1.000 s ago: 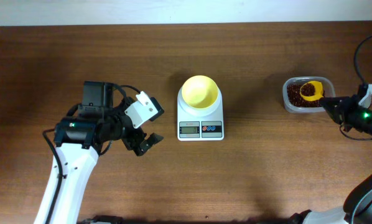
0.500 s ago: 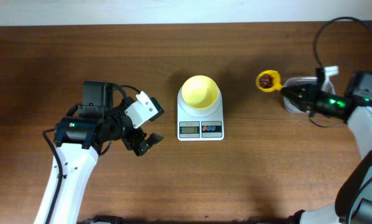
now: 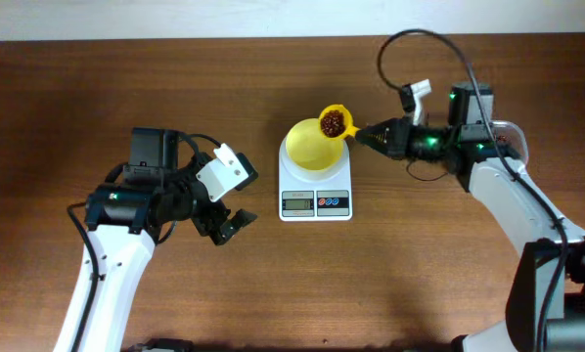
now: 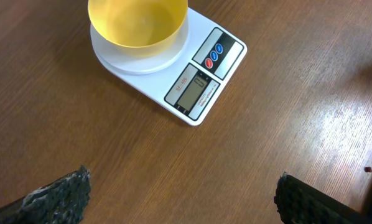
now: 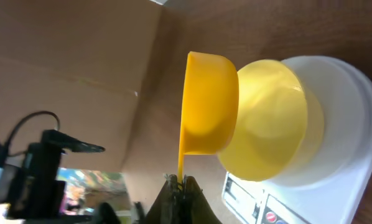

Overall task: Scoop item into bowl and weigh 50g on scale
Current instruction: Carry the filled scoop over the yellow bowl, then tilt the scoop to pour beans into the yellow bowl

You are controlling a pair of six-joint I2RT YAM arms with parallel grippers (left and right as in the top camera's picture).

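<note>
As the arms are told apart below, left and right are the robot's own, while places follow the overhead view.

Table point(image 3: 273, 293): brown wood grain, bearing everything listed.

Left arm point(image 3: 102, 274): white, rising from the near left edge and ending well to the left of the scale.

Right arm point(image 3: 508, 200): white, reaching from the near right corner toward the far centre, a black cable looping above it.

Scale point(image 3: 315, 203): white, at the centre of the table; grey display and red and blue buttons on its near side.

Bowl point(image 3: 310, 149): pale yellow, upright on the round platform at the far end of the scale.

Left gripper point(image 3: 232, 227): fingers spread wide apart, nothing between them; above bare table, near and to the left of the scale.

Right gripper point(image 3: 363, 136): fingers together, clamped on the thin handle of the scoop.

Scoop point(image 5: 208, 102): orange-yellow, held over the far right rim of the bowl; whether it touches the rim cannot be told.

Beans point(image 3: 333, 123): dark red-brown, heaped inside the scoop.
</note>
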